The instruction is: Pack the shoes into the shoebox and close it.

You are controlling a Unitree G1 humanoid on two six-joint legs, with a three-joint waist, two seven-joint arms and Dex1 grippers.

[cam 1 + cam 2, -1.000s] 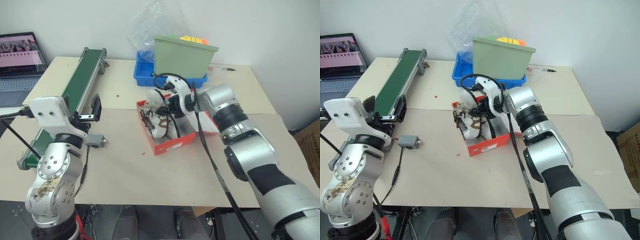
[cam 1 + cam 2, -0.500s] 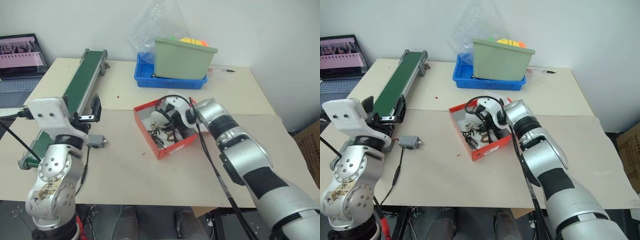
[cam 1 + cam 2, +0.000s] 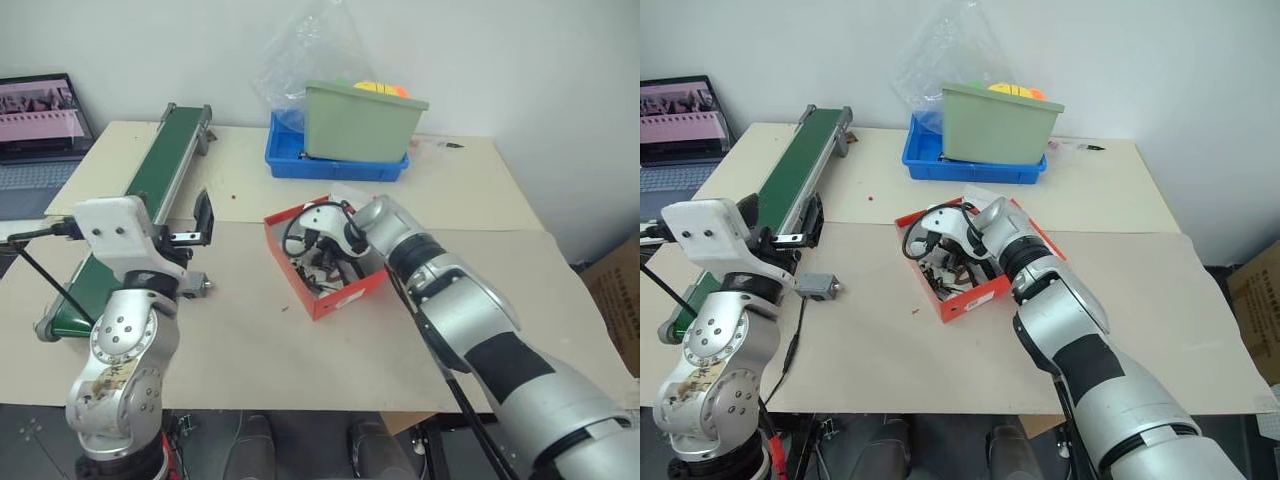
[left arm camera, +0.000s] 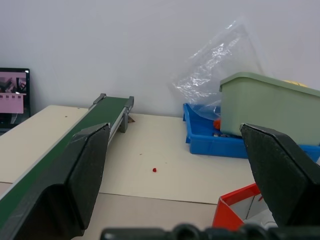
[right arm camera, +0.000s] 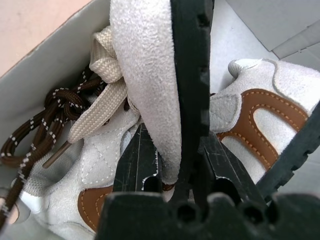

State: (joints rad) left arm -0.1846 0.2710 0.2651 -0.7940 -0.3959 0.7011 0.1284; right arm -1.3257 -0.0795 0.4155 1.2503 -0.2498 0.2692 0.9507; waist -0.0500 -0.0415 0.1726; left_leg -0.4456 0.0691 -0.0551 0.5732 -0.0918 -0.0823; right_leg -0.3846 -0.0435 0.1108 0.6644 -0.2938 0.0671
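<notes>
while the right claw (image 5: 167, 145) is down inside the shoebox (image 3: 345, 296), its fingers grip one of the shoes (image 5: 250, 120) across its soft cream suede upper and black ridged sole. in the wrist view the shoe is held upper and sole together between the black fingers, a flat cream lace and dark speckled laces lying loose beside it against the box's white wall. both shoes seem to sit in the box, brown trim up, though from the head views they are mostly hidden by the right arm and its cable.

the left claw (image 4: 182, 165) hangs spread wide and empty, well apart from the box on its left, pointing over the table (image 3: 250, 330) toward the conveyor (image 3: 165, 165).

beyond the box, on its far side, stand a blue tray (image 3: 335, 160) and a green bin (image 3: 362, 118) with a clear bag (image 3: 310, 55) behind them. a laptop (image 3: 35, 125) sits far off to the box's left, past the conveyor.

the grip takes in the stiff sole, so moving the claw will likely shift the whole shoe rather than just bend the upper. the loose laces may catch on the fingers or drape over the rim and jam the lid, which is hard to make out behind the arm.
</notes>
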